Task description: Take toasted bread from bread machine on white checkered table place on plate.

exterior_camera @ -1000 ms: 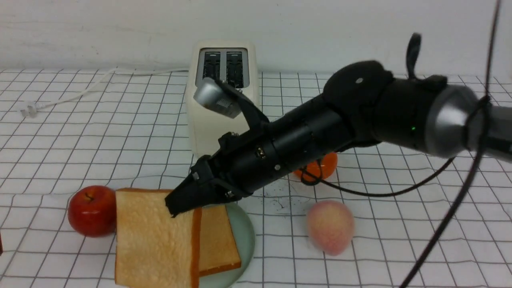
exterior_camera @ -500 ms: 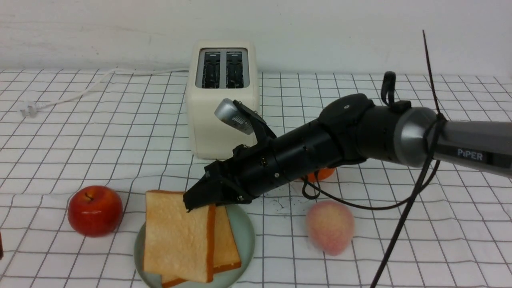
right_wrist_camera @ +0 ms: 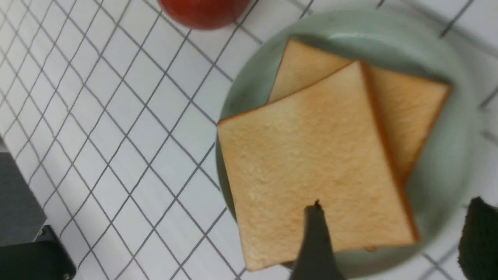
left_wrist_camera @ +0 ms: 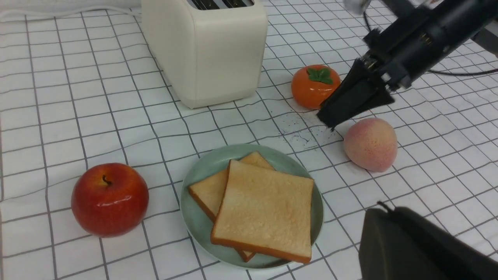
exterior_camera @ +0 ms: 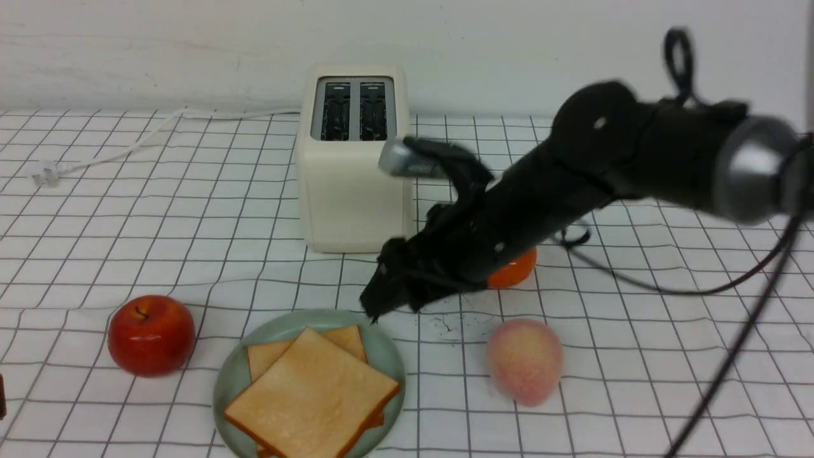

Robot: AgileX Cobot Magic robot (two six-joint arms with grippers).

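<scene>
Where poised above the white checkered cloth worktop [exterior_camera: 191,210] at front-view centre, read right jaws as spread, pinching nothing. Locate both square golden-tan toast slices [exterior_camera: 315,397] below-left of them, stacked flat on the round pale mint-green plate [exterior_camera: 389,359] at lower centre. No long axis: square, top slice turned cornerwise, crusts orange-brown. Rate right arm [exterior_camera: 572,184] nearer. Read left jaws as pressed together. Judge boxy cream-white toaster [exterior_camera: 353,191] slots empty.
</scene>
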